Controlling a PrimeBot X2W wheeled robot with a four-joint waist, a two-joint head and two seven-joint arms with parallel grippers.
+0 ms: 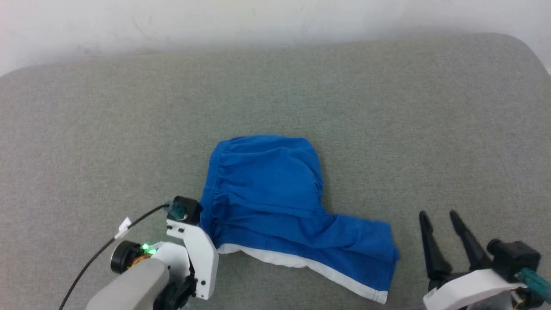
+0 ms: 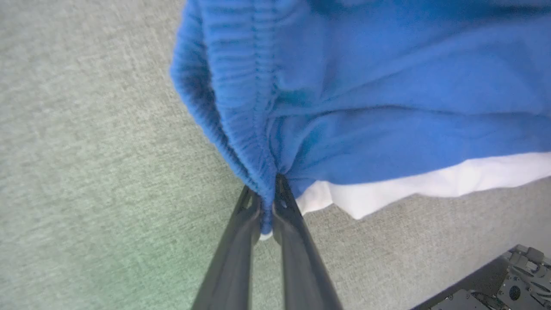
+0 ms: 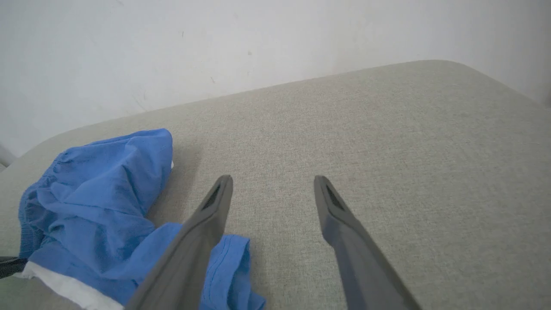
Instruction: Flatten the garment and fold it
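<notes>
I am seeing left tool clamping the garment by its waistband at 7 o'clock; right tool hovering apart at 4 o'clock.

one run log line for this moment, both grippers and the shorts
left gripper: shut on garment at waistband | right gripper: open, empty | garment: rumpled on grey cushion, unfolded

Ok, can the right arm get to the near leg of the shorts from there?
Probably yes: the right pincer stands open beside the leg hem of the shorts, with only bare cushion between.
</notes>
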